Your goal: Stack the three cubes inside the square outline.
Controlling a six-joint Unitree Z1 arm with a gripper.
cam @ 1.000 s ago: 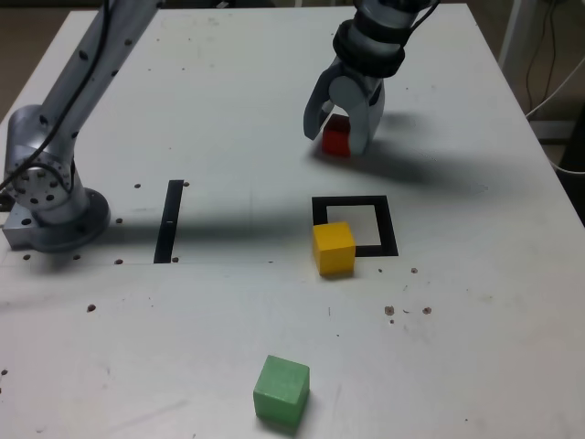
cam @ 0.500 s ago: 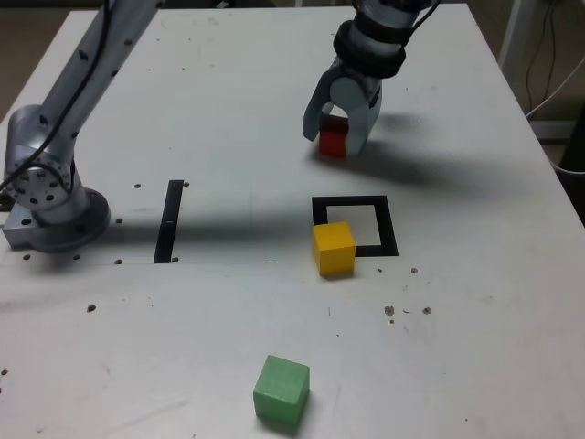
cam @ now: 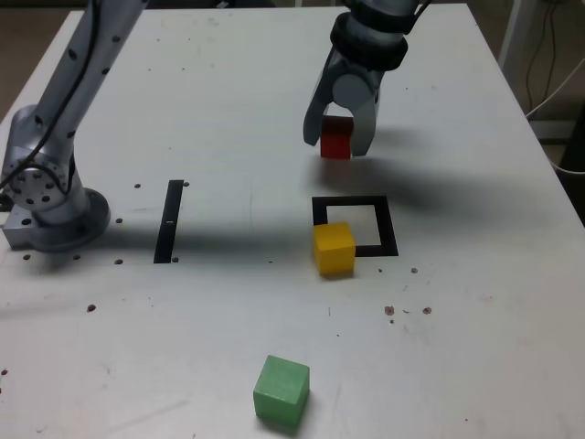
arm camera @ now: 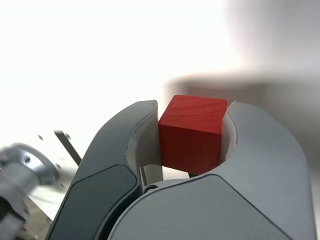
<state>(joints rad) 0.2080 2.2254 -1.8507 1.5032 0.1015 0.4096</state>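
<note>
My jaws: the gripper is clamped on the red cube, one finger against each of two opposite sides; I hang in the upper part of the exterior view, right of centre.
Red cube: snug between my fingers, its top and one side showing in the wrist view; whether its underside clears the table I cannot tell.
Shadow: a soft dark smear on the table, spreading toward the exterior view's right from just below me.
Square outline: right of centre in the exterior view, below me in the frame, thick and black around a white middle; I see no cube wholly inside it.
Yellow cube: just below the middle of the exterior view, hiding the lower left corner of the outline, with most of its body beyond the black border.
Black strip: straight and narrow, left of centre in the exterior view, well apart from the outline.
Green cube: alone at the bottom of the exterior view, near the middle, well apart from the yellow one.
My arm's base: at the left edge of the exterior view, standing on the white table, with my arm rising from it toward the upper left of the frame.
</note>
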